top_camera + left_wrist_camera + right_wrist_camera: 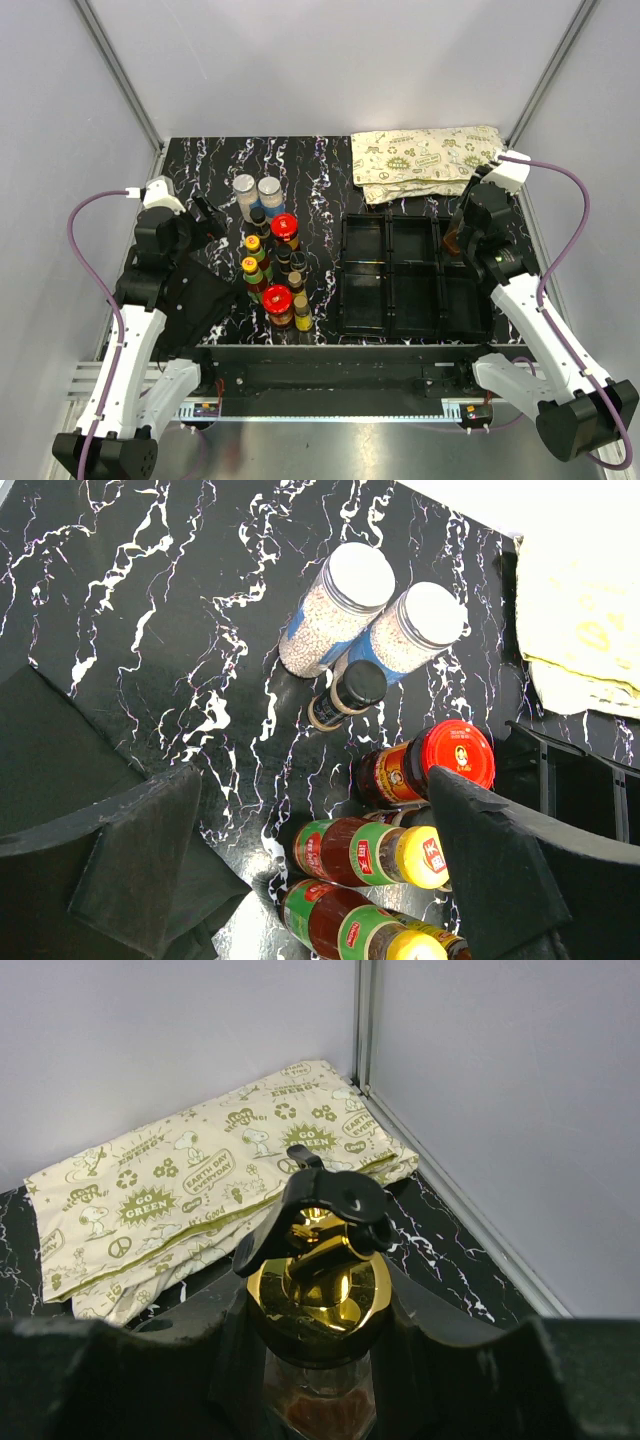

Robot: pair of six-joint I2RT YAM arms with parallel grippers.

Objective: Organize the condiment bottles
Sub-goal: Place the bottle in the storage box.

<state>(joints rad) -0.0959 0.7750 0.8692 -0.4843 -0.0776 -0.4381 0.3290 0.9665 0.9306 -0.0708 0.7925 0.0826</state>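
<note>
Condiment bottles are standing in a tight cluster on the black marbled table, between the left arm and the black compartment tray. Two grey-lidded shakers are sitting side by side at the far end of the group, touching. A black-capped bottle is standing just in front of them, then a red-lidded jar, then two yellow-capped sauces with green neck labels.

Left gripper is hanging over this cluster with its jaws spread wide, gripping nothing.

Right gripper is reaching over the tray's far right compartment and clamping a gold-spouted glass bottle upright, fingers flanking it just below the gold collar. Brown liquid is showing in the glass. Whether the base is touching the tray floor: cannot tell.

Printed cloth is lying folded beyond the tray, at the table's far right corner.
</note>
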